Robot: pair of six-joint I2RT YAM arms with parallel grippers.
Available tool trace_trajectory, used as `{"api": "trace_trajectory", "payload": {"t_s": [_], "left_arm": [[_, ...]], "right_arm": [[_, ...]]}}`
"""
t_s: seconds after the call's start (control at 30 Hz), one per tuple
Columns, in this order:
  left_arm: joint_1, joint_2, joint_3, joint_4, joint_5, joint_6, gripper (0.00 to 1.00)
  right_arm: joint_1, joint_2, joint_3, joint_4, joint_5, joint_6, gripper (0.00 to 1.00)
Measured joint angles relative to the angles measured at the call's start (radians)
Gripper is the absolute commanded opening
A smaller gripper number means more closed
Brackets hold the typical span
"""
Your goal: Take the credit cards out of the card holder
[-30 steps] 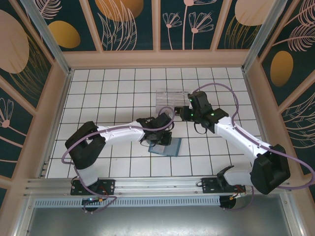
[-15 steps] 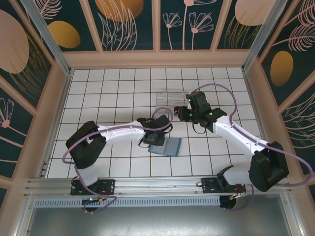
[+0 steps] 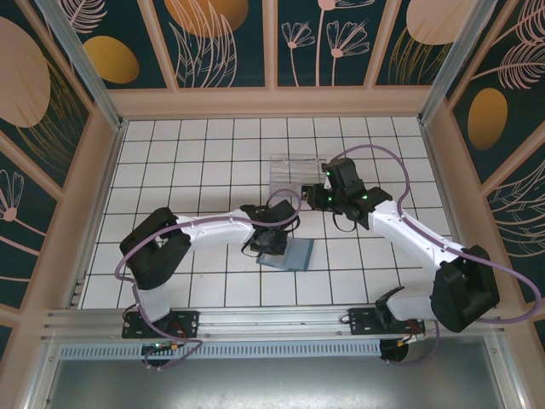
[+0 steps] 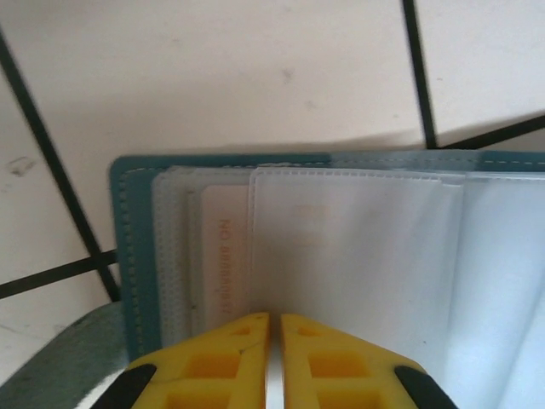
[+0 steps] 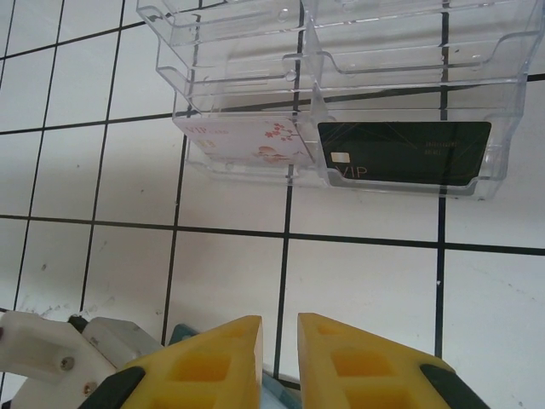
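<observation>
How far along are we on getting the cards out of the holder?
Done: a floral card and a black card lie in the clear tray. In hand: the left gripper, jaws pinched together, is at the clear sleeves of the open card holder. Left: one pale card sits in a pocket there, not yet pulled out.

Work surface (image 3: 196,145): white square tiles with dark grid lines. Left, right and far walls (image 3: 230,34): dark teal panels with beige and gold plant motifs, set in beige frames (image 3: 272,100). Near edge: aluminium rail (image 3: 272,319). Lighting: even.
</observation>
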Motion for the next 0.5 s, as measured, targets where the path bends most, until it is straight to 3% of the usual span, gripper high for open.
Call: {"api": "trace_trajectory", "payload": {"t_s": [0.5], "left_arm": [[0.000,0.012,0.001,0.146,0.190,-0.010,0.12]], "right_arm": [[0.000,-0.046,-0.163,0.018,-0.146,0.102,0.21]]}}
